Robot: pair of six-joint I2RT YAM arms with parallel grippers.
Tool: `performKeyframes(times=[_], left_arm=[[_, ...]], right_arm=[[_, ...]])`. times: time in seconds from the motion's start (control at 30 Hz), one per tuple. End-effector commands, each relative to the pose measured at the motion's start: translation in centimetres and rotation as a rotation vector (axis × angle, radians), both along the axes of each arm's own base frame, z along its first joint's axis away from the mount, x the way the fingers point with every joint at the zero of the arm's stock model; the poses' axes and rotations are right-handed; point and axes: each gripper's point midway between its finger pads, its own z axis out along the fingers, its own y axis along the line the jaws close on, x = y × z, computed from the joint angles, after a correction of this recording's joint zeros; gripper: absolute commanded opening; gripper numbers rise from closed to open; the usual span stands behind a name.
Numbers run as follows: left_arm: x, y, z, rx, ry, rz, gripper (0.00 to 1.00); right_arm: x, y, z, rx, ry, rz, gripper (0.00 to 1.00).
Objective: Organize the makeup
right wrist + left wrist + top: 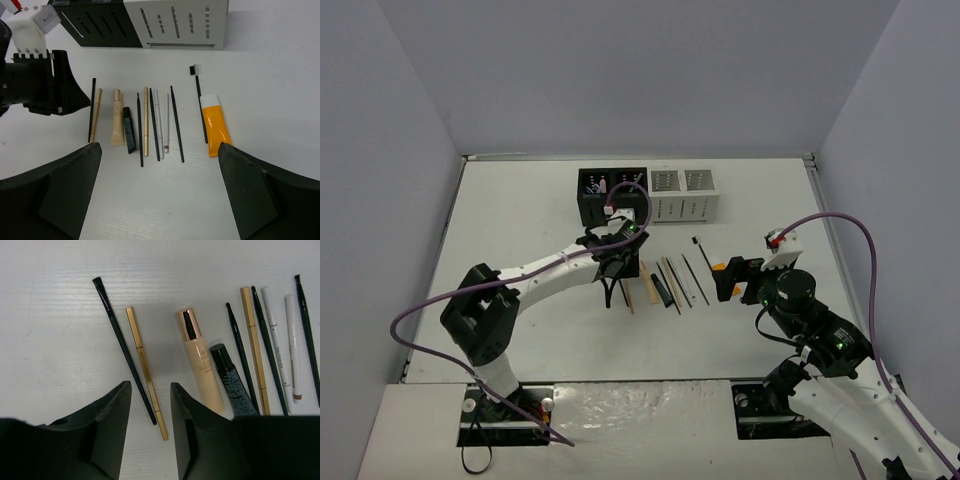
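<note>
Containers first. Two slotted boxes sit side by side at the back of the counter (520, 220). In the black box (612, 195) on the left, we see a few pale and lilac bits standing up, too small to name. From here we cannot tell what the white box (684, 193) on the right holds.

The makeup (140, 125) lies in front of the boxes in one row, flat on the counter and roughly parallel. We count twelve pieces:
- five black sticks (176, 125), the one furthest right carrying a small comb-like head and lying against the orange tube
- two gold pencils (146, 120)
- two white pens (159, 120)
- three tubes: a beige tube (117, 120) with a shiny cap, a small black tube (129, 132) just beside it, and a flat orange tube (216, 127) at the right end

The left end effector (150, 386) is low at the row's left end with its fingers apart. The lower ends of the outermost black stick and its gold neighbour lie in the gap between them. We cannot tell whether either finger touches them.

The right end effector (159, 150) sits at the right end of the row, fingers spread wide and gripping nothing. In the overhead view it is just beside the orange tube.

The counter is plain white, and pale lavender-grey walls (620, 70) close it in at the back and both sides.
</note>
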Motion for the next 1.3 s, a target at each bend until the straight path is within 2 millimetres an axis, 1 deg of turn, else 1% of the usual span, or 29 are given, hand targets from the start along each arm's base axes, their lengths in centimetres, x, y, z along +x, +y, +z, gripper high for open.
performKeyframes(times=[0.0,0.27,0.63,0.8,0.87,0.9,1.0,1.07,1.1,1.23,1.27], left_arm=[[1.0,-1.5,0.3,-0.062,-0.002,0.027,0.32],[1.2,-1.1,-2.4,-0.044,0.05,0.058,0.27],[1.6,-1.8,-3.8,-0.045,0.074,0.057,0.19],[1.7,-1.7,-4.6,-0.044,0.096,0.066,0.19],[1.7,-1.7,-4.9,-0.047,0.099,0.067,0.17],[1.7,-1.8,-4.9,-0.05,0.099,0.065,0.14],[1.8,-1.9,-4.7,-0.053,0.096,0.063,0.08],[1.9,-2.0,-4.3,-0.059,0.088,0.062,0.0],[1.9,-1.9,-4.0,-0.06,0.081,0.064,0.0],[2.3,-1.8,-1.3,-0.087,0.02,0.061,0.0],[2.5,-1.8,0.0,-0.103,-0.012,0.053,0.0]], right_arm=[[0.6,0.6,1.7,0.04,-0.057,0.002,1.0],[0.6,0.6,1.8,0.043,-0.061,0.003,1.0],[0.6,0.6,1.7,0.042,-0.057,-0.001,1.0],[0.6,0.6,1.7,0.041,-0.058,-0.002,1.0],[0.6,0.6,1.7,0.044,-0.058,-0.003,1.0],[0.6,0.6,1.7,0.042,-0.058,-0.006,1.0],[0.6,0.6,1.7,0.043,-0.058,-0.005,1.0],[0.6,0.6,1.7,0.042,-0.059,-0.006,1.0],[0.6,0.6,1.7,0.041,-0.059,-0.006,1.0],[0.6,0.6,1.6,0.043,-0.057,-0.006,1.0],[0.6,0.6,1.7,0.043,-0.057,-0.007,1.0]])
